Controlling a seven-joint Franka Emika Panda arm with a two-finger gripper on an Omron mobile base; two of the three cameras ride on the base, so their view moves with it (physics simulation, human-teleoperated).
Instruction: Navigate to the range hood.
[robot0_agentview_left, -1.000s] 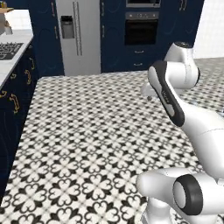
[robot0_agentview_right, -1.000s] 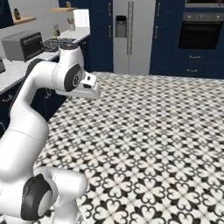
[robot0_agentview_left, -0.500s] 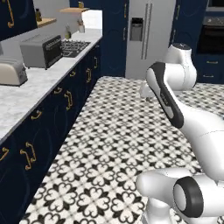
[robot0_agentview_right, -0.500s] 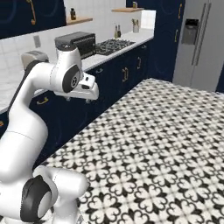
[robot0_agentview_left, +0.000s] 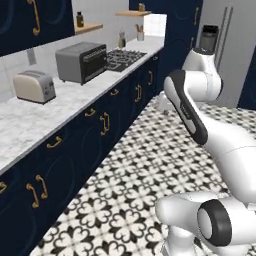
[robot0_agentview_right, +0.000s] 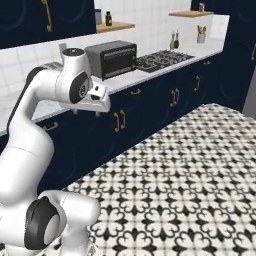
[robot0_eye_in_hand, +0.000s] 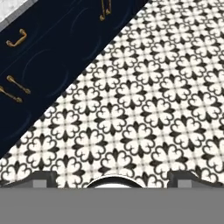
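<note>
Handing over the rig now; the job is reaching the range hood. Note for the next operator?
Gripper open, empty, aimed at the patterned floor by the navy cabinets.
Range hood: cannot make it out; the gas cooktop, likely below it, is at the counter's far end, past the toaster oven.
Done: base stands alongside the counter near the toaster.
Left: drive along the cabinets to the cooktop, find the hood.

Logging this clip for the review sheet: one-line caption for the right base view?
Arm folded before navy cabinets; toaster oven and cooktop sit on the counter beyond, patterned floor ahead.
</note>
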